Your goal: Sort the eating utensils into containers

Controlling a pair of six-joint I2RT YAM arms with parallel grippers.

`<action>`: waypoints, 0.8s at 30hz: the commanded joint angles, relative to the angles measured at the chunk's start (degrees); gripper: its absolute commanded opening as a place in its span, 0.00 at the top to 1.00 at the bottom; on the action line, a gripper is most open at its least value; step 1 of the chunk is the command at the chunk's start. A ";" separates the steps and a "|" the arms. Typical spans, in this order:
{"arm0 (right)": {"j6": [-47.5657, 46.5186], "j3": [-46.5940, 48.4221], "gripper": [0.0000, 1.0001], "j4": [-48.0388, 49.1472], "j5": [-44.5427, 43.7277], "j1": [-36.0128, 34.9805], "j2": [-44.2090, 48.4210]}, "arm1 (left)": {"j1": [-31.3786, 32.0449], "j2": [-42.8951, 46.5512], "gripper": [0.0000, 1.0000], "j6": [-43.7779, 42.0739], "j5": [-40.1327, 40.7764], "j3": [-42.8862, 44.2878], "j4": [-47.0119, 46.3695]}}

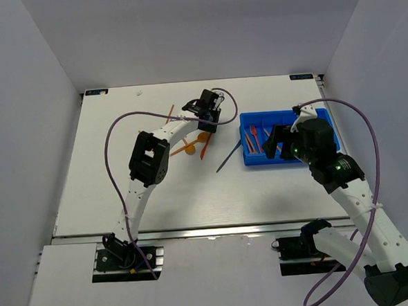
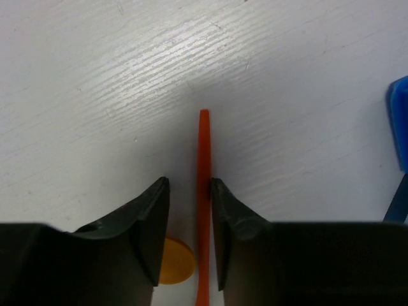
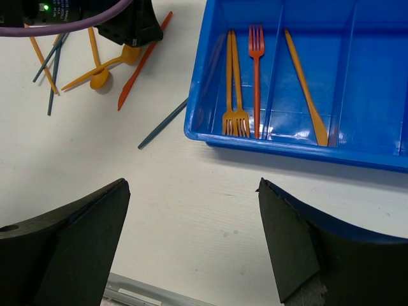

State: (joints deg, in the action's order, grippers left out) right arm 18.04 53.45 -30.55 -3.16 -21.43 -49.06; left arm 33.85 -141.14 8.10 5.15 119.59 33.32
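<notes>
My left gripper (image 2: 189, 183) is low over the table and straddles a thin red-orange utensil (image 2: 203, 153). Its right finger touches the stick; a narrow gap shows at the left finger. The jaws are open and narrow. In the top view this gripper (image 1: 204, 127) stands over the loose pile, left of the blue tray (image 1: 285, 113). My right gripper (image 3: 193, 185) hangs open and empty above the table, in front of the tray (image 3: 287, 150). Two orange forks (image 3: 233, 83), a red fork (image 3: 256, 70) and an orange flat utensil (image 3: 305, 83) lie in the tray's compartments.
Orange spoons (image 3: 105, 67) and thin dark sticks (image 3: 54, 76) lie in a loose pile on the table. A dark blue stick (image 3: 162, 124) lies slanted by the tray's left corner. An orange spoon bowl (image 2: 175, 261) sits under my left finger. Purple cables loop over both arms.
</notes>
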 commanded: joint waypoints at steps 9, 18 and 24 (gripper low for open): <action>0.41 2.09 0.15 -1.01 1.84 0.07 0.81 | 0.52 2.54 0.68 2.01 -2.42 -6.91 3.94; 0.33 2.80 0.16 -1.97 1.66 0.07 1.68 | 2.89 2.27 1.00 3.59 0.21 -8.23 6.50; 0.24 2.71 0.16 -1.80 2.28 0.07 1.60 | 3.77 7.89 1.00 7.19 -0.31 -10.87 3.68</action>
State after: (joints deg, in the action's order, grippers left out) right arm 18.04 53.84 -33.04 -2.02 -21.43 -48.18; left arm 36.51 -136.29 12.38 6.79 111.37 32.58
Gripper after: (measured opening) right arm 0.842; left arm 0.168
